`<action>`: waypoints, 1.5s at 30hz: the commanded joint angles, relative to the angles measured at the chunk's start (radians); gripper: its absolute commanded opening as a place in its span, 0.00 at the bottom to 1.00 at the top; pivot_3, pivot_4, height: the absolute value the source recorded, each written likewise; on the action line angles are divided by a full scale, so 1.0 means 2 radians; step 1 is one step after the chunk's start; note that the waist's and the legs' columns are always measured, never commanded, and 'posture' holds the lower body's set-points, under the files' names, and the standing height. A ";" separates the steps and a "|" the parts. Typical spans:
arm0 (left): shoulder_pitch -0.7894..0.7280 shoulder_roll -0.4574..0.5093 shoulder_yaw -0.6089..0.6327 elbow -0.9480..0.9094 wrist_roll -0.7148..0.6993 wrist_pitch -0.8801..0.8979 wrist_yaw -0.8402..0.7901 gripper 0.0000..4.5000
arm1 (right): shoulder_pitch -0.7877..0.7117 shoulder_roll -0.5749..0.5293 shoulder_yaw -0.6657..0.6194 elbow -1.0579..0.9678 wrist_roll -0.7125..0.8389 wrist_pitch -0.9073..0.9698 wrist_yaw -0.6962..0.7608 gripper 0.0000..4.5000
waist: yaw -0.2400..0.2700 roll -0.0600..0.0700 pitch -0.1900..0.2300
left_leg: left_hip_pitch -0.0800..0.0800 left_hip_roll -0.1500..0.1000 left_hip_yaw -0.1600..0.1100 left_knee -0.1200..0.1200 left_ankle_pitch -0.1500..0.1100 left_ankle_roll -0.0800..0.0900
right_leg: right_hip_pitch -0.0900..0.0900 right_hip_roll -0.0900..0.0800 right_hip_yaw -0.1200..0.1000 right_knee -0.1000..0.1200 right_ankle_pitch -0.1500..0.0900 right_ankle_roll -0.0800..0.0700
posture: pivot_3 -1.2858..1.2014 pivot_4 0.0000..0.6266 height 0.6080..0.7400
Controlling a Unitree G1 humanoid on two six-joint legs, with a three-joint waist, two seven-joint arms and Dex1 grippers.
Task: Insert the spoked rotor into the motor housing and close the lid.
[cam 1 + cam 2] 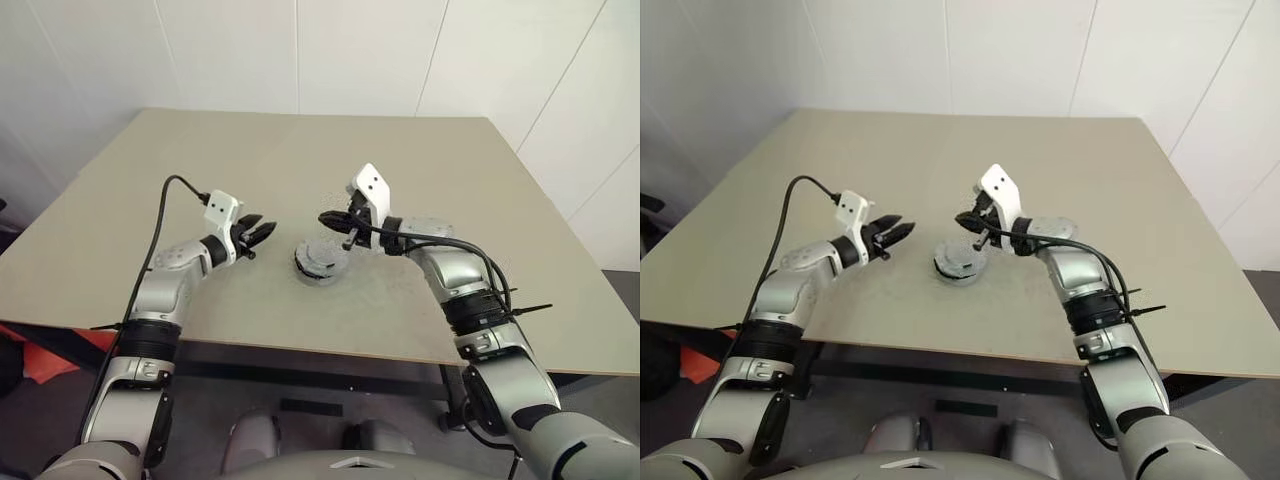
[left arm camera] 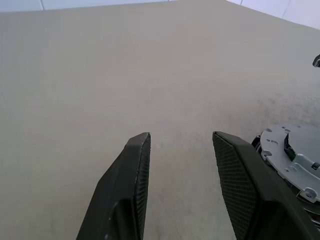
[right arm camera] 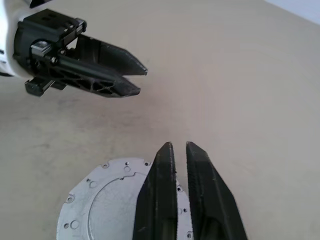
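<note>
Two grippers hang over a plain beige surface point(image 1: 420, 170), one on each side of a single round grey assembly. That assembly, the motor housing point(image 1: 318, 262) with the lid point(image 3: 120, 200) seated on top, stands upright near the middle of the surface towards its front edge. From the right wrist view the lid presents a flat, pale grey outer face with a raised inner circle and small holes around its edge; the left wrist view shows the same face with dark recesses and small bosses along its rim. The rotor cannot be made out, and whether it lies inside the closed housing cannot be told. The left gripper point(image 1: 258, 232) hovers just to the left of the housing, pointing towards it, its two black fingers point(image 2: 131, 185) spread with bare surface visible between them; it holds nothing and is clear of the housing. The right gripper point(image 1: 334, 222) is above and slightly to the right of the lid, pointing left and a little downward. Its fingers point(image 3: 160, 195) are nearly together, with a narrow slit between the tips, and nothing is pinched between them. A black cable runs along each forearm.
</note>
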 commanded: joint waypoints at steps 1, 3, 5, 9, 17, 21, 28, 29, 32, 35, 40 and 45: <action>-0.014 0.009 0.012 -0.014 -0.007 -0.005 -0.004 0.46 | 0.005 -0.007 0.007 -0.001 -0.004 -0.038 0.013 0.35 | 0.000 0.000 0.000 | 0.000 0.000 0.000 0.000 0.000 0.000 | 0.000 0.000 0.000 0.000 0.000 0.000 | 0.52 0.00 1.00; -0.013 0.010 0.011 -0.013 -0.007 -0.006 -0.005 0.46 | 0.007 -0.005 0.009 0.012 -0.003 -0.053 0.018 0.49 | 0.000 0.000 0.000 | 0.000 0.000 0.000 0.000 0.000 0.001 | 0.000 0.000 0.000 0.000 0.000 0.000 | 0.52 0.00 1.00; -0.012 0.010 0.010 -0.012 -0.006 -0.006 -0.004 0.46 | 0.007 -0.003 0.013 0.028 -0.008 -0.071 0.019 0.63 | 0.000 0.000 0.000 | 0.000 0.000 0.000 0.000 0.000 0.001 | 0.000 0.000 0.000 0.000 0.000 0.000 | 0.52 0.00 1.00; -0.011 0.010 0.007 -0.013 -0.005 -0.006 -0.004 0.46 | 0.008 0.003 0.015 0.034 -0.004 -0.076 0.022 0.93 | -0.001 0.000 0.000 | 0.000 0.000 0.000 0.000 0.000 0.001 | 0.000 0.000 0.000 0.000 0.000 0.000 | 0.52 0.00 1.00; -0.010 0.015 0.009 -0.013 -0.003 -0.005 -0.002 0.46 | 0.007 0.004 0.019 0.057 -0.012 -0.080 0.024 0.99 | -0.001 0.000 0.000 | 0.000 0.000 0.000 0.000 -0.001 0.001 | 0.000 0.000 0.000 -0.001 0.000 0.000 | 0.52 0.00 1.00; -0.009 0.017 0.009 -0.013 -0.003 -0.004 -0.002 0.46 | 0.017 0.004 0.022 0.063 -0.016 -0.085 0.028 0.99 | -0.001 0.000 0.000 | 0.000 0.000 0.000 0.000 -0.001 0.001 | 0.000 0.000 0.000 -0.001 0.000 0.000 | 0.52 0.00 1.00; -0.006 0.019 0.008 -0.013 -0.002 -0.004 0.000 0.46 | 0.032 0.001 0.022 0.050 -0.016 -0.083 0.032 0.99 | -0.001 0.000 0.000 | 0.000 0.000 0.000 -0.001 -0.001 0.001 | 0.000 0.000 0.000 -0.002 0.000 0.000 | 0.52 0.00 1.00; -0.006 0.019 0.008 -0.013 -0.002 -0.004 0.000 0.46 | 0.036 0.000 0.022 0.045 -0.015 -0.082 0.034 0.99 | 0.000 0.000 0.000 | 0.000 0.000 0.000 -0.001 -0.001 0.001 | 0.000 0.000 0.000 -0.002 0.000 0.000 | 0.52 0.00 1.00; -0.006 0.019 0.008 -0.012 -0.001 -0.004 0.000 0.46 | 0.042 -0.001 0.021 0.032 -0.014 -0.079 0.035 0.99 | -0.001 0.000 0.000 | 0.000 0.000 0.000 -0.002 -0.001 0.001 | 0.000 0.000 0.000 -0.002 0.000 0.000 | 0.52 0.00 1.00; -0.006 0.020 0.008 -0.012 -0.001 -0.003 0.001 0.46 | 0.048 -0.004 0.019 0.014 -0.008 -0.070 0.042 0.99 | -0.001 0.000 0.000 | 0.000 0.000 0.000 -0.002 -0.001 0.001 | 0.000 0.000 0.000 -0.002 0.000 0.000 | 0.52 0.00 1.00; -0.007 0.018 0.007 -0.010 0.001 -0.005 0.004 0.46 | 0.043 0.001 0.022 0.035 -0.018 -0.079 0.035 0.78 | -0.001 0.000 0.000 | 0.000 0.000 0.000 -0.003 -0.001 0.001 | 0.000 0.000 0.000 -0.003 0.000 0.000 | 0.52 0.00 1.00; -0.009 0.018 0.008 -0.010 0.003 -0.006 0.007 0.46 | 0.040 0.006 0.023 0.048 -0.021 -0.078 0.032 0.65 | -0.002 0.000 0.000 | 0.000 0.000 0.000 -0.003 -0.001 0.001 | 0.000 0.000 0.000 -0.004 0.000 0.000 | 0.52 0.00 1.00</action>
